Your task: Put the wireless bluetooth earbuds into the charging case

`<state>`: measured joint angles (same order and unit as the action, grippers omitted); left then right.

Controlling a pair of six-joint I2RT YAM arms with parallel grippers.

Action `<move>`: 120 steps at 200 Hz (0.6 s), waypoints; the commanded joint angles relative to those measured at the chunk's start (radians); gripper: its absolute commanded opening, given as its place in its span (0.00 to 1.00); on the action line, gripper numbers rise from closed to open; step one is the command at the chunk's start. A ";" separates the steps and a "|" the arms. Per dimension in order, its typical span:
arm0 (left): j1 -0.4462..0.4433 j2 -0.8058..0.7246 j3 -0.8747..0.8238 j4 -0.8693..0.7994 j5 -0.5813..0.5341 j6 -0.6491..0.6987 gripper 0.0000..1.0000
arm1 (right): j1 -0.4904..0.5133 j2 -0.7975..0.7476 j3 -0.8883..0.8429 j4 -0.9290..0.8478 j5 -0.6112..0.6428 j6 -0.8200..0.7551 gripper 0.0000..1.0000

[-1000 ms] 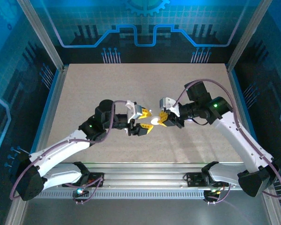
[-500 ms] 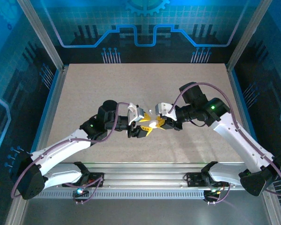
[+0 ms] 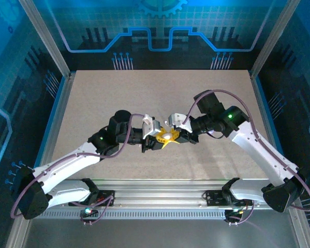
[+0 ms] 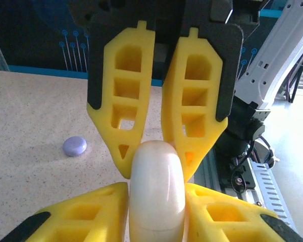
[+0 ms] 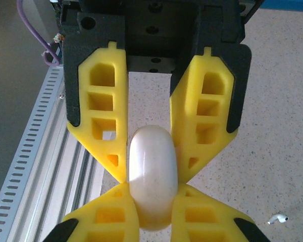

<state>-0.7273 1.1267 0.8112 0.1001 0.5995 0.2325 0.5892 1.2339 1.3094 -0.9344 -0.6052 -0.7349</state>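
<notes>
Top view: left gripper (image 3: 163,138) and right gripper (image 3: 174,136) tip to tip mid-table, charging case (image 3: 169,135) between them, lifted.
Left wrist: both finger pairs pinched case edgewise; lavender round object on table behind.
Right wrist: same double pinch; white earbud (image 5: 278,219) lay apart.
Step probably opening case. Next: one holds, other prises lid.
</notes>
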 commanded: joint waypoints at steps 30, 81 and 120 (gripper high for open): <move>-0.011 -0.002 0.020 -0.033 -0.001 0.033 0.51 | 0.014 -0.008 0.030 -0.001 -0.027 -0.006 0.07; -0.012 -0.008 0.012 -0.043 -0.013 0.041 0.48 | 0.014 -0.010 0.028 -0.006 -0.031 -0.008 0.07; -0.012 -0.008 0.003 -0.046 -0.016 0.039 0.47 | 0.014 -0.011 0.029 -0.002 -0.037 -0.008 0.07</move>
<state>-0.7307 1.1267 0.8112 0.0685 0.5945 0.2466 0.5892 1.2339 1.3094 -0.9337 -0.6098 -0.7349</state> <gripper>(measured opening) 0.478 0.133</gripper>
